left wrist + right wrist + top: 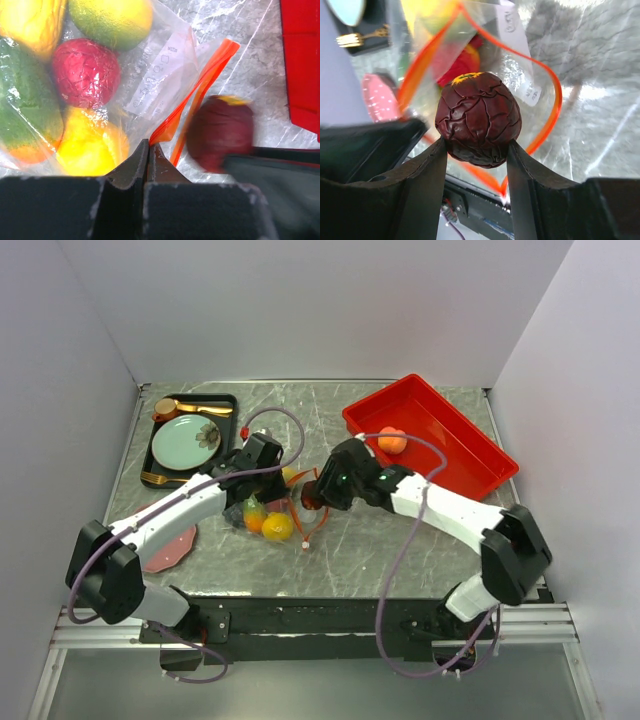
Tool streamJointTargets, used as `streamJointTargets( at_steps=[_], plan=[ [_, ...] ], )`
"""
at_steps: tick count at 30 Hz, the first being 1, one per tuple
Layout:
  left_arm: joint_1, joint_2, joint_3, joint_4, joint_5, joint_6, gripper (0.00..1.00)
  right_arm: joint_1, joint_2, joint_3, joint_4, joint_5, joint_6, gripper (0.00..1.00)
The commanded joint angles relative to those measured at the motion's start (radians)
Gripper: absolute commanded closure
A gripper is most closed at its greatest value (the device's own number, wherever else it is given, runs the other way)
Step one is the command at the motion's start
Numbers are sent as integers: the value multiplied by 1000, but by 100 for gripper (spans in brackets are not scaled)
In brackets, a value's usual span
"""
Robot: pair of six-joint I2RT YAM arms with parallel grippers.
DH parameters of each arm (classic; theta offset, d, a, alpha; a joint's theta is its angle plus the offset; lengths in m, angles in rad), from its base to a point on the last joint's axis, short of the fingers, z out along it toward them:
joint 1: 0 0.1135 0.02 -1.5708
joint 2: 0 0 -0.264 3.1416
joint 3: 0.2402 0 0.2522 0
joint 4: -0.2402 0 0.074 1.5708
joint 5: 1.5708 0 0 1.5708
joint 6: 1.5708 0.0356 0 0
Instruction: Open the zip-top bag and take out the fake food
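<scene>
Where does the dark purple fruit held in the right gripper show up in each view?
Top external: dark purple fruit at table centre, between the two wrists.
Left wrist: right of centre, blurred.
Right wrist: centre, clamped in the right gripper.
Shared landmark: the orange-red zip strip, right next to the fruit in every view.

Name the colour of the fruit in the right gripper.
Dark maroon fruit, yellow-tipped; clearest in right wrist view.
</scene>
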Motion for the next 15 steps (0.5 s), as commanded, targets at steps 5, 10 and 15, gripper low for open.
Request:
streamJointTargets(
  at_steps=[5,10,15],
  plan=[
    [5,4,32,44,13,22,99,-376,-194,31,-140,40,-162,84],
    [5,4,45,49,39,26,99,-623,-110,140,-236,46,-242,81],
    [5,2,55,60,71,34,99,-741,-17,116,-207,39,-270,73]
  ],
)
